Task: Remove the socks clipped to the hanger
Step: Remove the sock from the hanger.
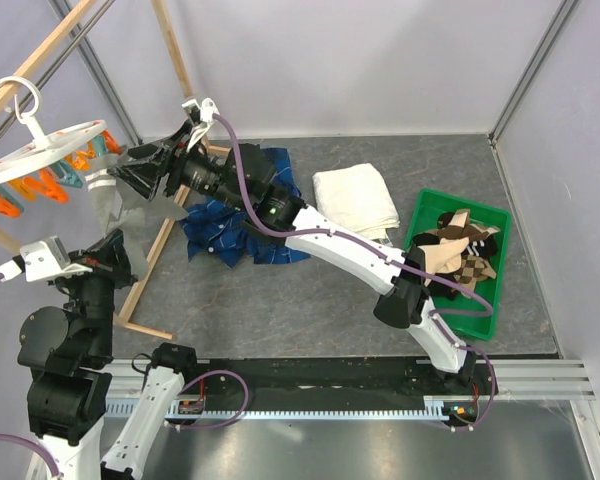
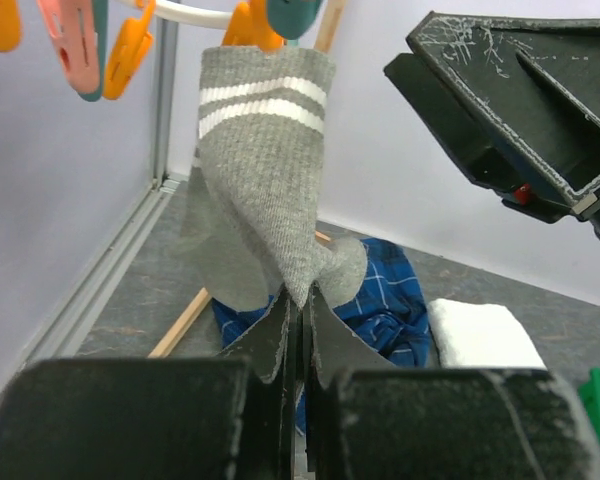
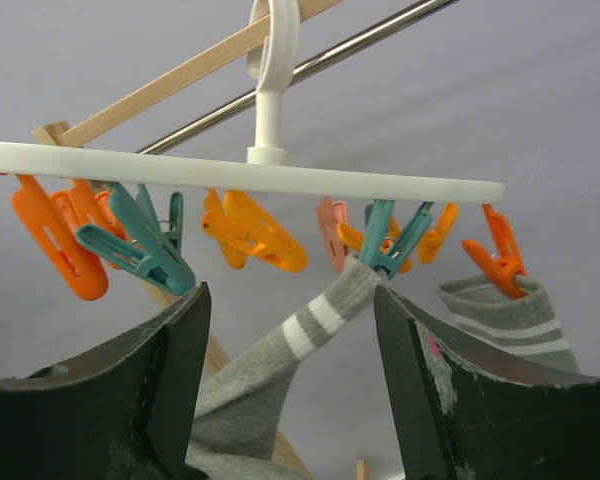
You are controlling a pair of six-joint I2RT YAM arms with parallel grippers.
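Left end effector (image 2: 298, 305) clenched on grey sock (image 2: 265, 170); right end effector (image 3: 288, 300) released. Hard pull could unhook hanger (image 3: 230, 172).

Folded white towel (image 1: 355, 200) sits mid-table; crumpled blue plaid shirt (image 1: 242, 225) just left of it, green bin (image 1: 470, 203) close on its right (tilted slightly), wooden rack (image 1: 140, 285) farther left, past the shirt.

The black two-finger left gripper (image 2: 300, 305) is clamped tight on a grey white-striped sock (image 2: 268, 170). The white right arm (image 1: 340, 245) reaches far left, with the black right gripper (image 3: 292, 320) gaping wide.
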